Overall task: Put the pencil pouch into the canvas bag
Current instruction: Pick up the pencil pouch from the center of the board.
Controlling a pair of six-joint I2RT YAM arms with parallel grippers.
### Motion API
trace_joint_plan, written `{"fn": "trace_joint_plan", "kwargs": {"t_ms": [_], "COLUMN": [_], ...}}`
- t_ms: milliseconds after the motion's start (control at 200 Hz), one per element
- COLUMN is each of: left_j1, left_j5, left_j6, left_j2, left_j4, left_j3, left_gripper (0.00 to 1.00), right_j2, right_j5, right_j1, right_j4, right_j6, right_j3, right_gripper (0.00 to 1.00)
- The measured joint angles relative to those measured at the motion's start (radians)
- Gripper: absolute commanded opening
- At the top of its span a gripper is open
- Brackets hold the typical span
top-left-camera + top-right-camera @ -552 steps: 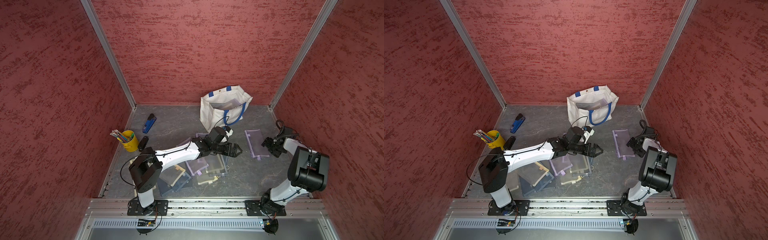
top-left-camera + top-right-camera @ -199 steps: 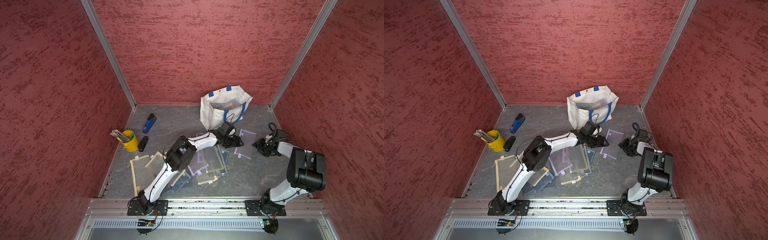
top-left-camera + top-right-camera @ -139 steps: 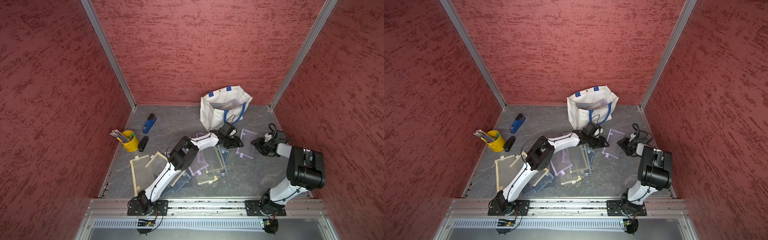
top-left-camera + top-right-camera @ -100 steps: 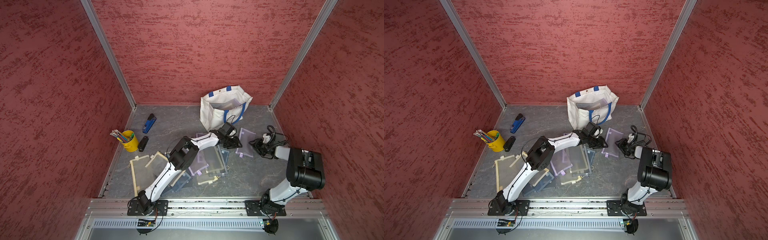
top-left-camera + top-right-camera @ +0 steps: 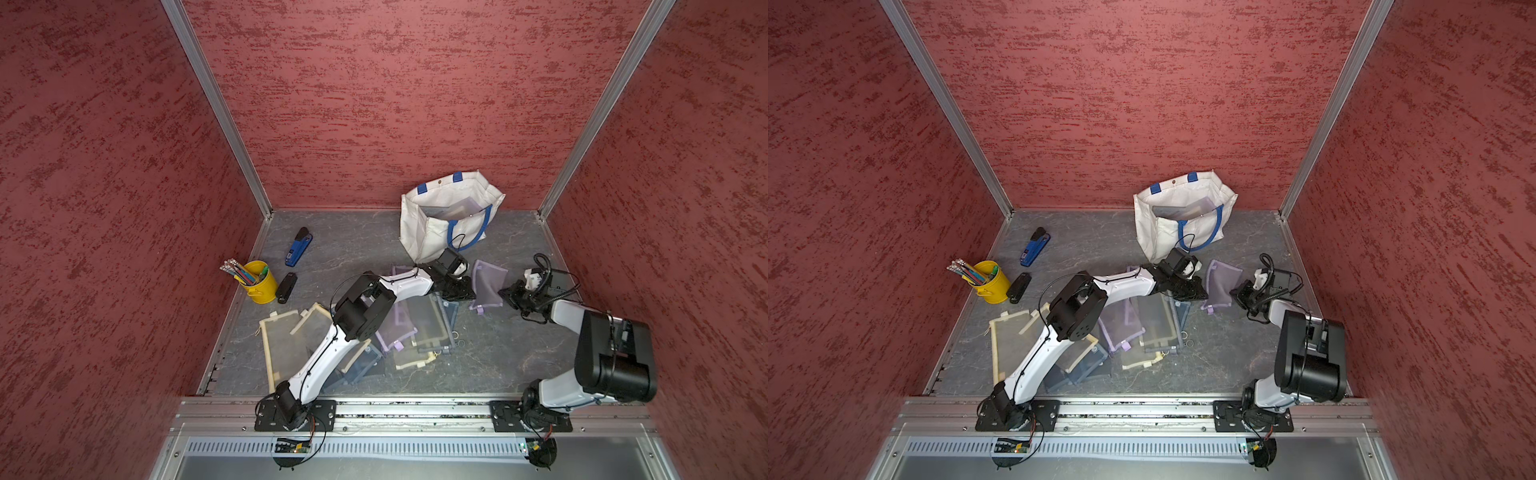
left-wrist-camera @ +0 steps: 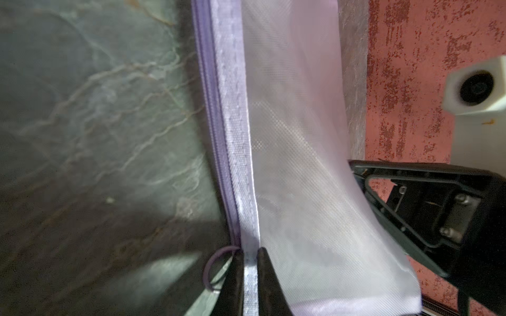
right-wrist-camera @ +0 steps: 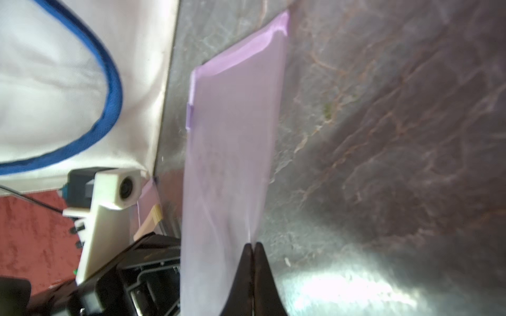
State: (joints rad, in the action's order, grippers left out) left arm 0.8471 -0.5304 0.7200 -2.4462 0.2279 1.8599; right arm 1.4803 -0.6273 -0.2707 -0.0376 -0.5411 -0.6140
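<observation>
The left tool (image 6: 249, 260) is clamped tight on the zipper edge of the purple mesh pencil pouch (image 5: 489, 282). The right tool (image 7: 253, 250) is closed on its opposite edge. The pouch spans the gap between both tools, low over the bench (image 5: 353, 241). The canvas bag (image 5: 428, 232) stands open just beyond the left tool.

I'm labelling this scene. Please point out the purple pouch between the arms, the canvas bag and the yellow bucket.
purple pouch (image 5: 489, 286), in a top view, its mesh face.
canvas bag (image 5: 424, 239), in a top view, its front wall.
yellow bucket (image 5: 262, 289), in a top view, its side wall.
</observation>
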Motion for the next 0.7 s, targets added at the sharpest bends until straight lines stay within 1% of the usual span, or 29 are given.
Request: {"fn": "trace_joint_plan", "kwargs": {"t_ms": [215, 326, 396, 531, 661, 701], "left_j1": [-0.003, -0.003, -0.003, -0.006, -0.010, -0.013], "left_j5": [0.010, 0.014, 0.016, 0.023, 0.040, 0.049], "left_j6": [-0.010, -0.013, -0.016, -0.026, -0.041, -0.044], "left_j2": [0.126, 0.215, 0.275, 0.388, 0.503, 0.542], "left_j4": [-0.036, -0.072, -0.086, -0.116, -0.124, -0.123], "left_j3": [-0.139, -0.227, -0.280, -0.377, -0.476, -0.507], "left_gripper": [0.07, 0.09, 0.16, 0.37, 0.54, 0.57], "right_j2": [-0.141, -0.231, -0.286, -0.388, -0.460, -0.475], "right_j5": [-0.009, -0.013, -0.016, -0.020, -0.020, -0.020], "right_j1": [0.002, 0.010, 0.018, 0.035, 0.048, 0.053], "right_j4": [-0.061, -0.098, -0.134, -0.195, -0.272, -0.295], "right_j6": [0.030, 0.035, 0.040, 0.045, 0.050, 0.051], "right_j3": [0.012, 0.035, 0.037, 0.037, 0.013, -0.004], "right_gripper": [0.00, 0.00, 0.00, 0.00, 0.00, 0.00]}}
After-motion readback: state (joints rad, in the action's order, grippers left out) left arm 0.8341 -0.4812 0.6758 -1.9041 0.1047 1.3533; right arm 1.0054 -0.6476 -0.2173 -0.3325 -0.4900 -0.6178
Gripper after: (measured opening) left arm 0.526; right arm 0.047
